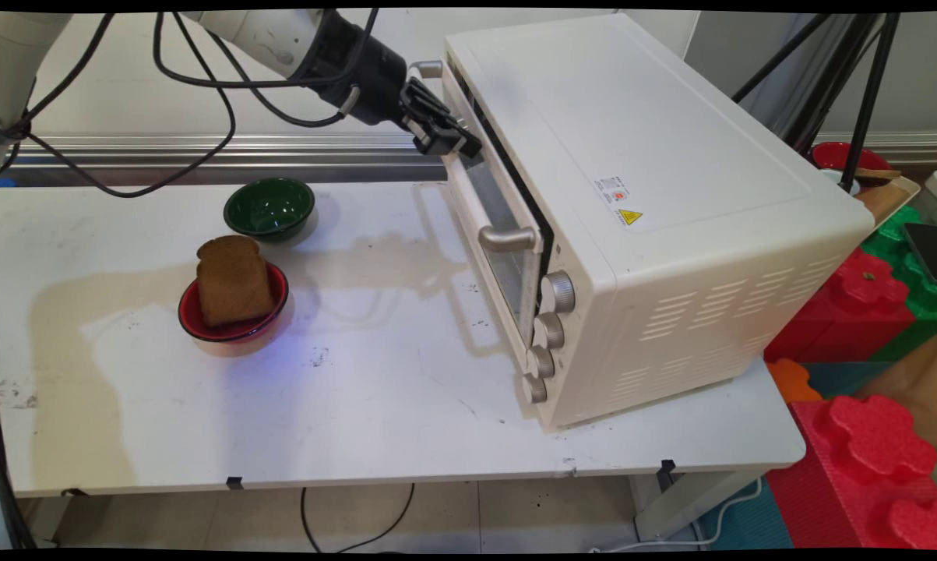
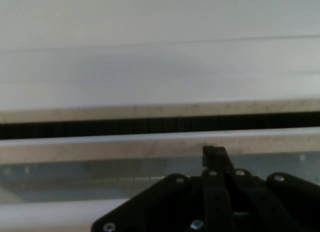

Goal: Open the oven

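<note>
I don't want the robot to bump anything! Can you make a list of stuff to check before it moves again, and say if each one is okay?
1. Black two-finger gripper is at the top edge of the cream toaster oven's glass door: ok.
2. Gripper holds something: cannot tell.
3. Oven door fully shut: not ok, a dark gap shows along its top.
4. Metal door handle is not free, the gripper is over it: not ok.
5. Brown bread slice sits in the red bowl, apart from the oven: ok.
6. Green bowl stands upright and apart from the gripper: ok.
</note>
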You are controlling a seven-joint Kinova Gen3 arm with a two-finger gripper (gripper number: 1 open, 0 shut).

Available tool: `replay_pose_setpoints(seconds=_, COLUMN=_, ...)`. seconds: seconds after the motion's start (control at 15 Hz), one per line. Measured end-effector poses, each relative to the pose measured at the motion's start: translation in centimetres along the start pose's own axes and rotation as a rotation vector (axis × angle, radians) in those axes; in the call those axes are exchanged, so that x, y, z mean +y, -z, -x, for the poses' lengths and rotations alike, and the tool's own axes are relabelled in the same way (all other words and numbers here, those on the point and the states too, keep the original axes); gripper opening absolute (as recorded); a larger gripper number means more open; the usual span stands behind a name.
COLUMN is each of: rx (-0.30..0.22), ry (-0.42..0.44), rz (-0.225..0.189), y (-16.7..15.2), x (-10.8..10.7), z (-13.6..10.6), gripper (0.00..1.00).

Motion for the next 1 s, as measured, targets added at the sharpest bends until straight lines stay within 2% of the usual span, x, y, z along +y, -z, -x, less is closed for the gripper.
replay_pose_setpoints(seconds=0.67, rx=-0.052, ry=0.003, rz=-0.008, y=2.7, x=0.0, z=3.5, gripper=0.0)
replay_pose_setpoints(seconds=1.0, rx=-0.095, ry=-0.002, rz=-0.009, y=3.9, x=-0.1, z=6.3, gripper=0.0)
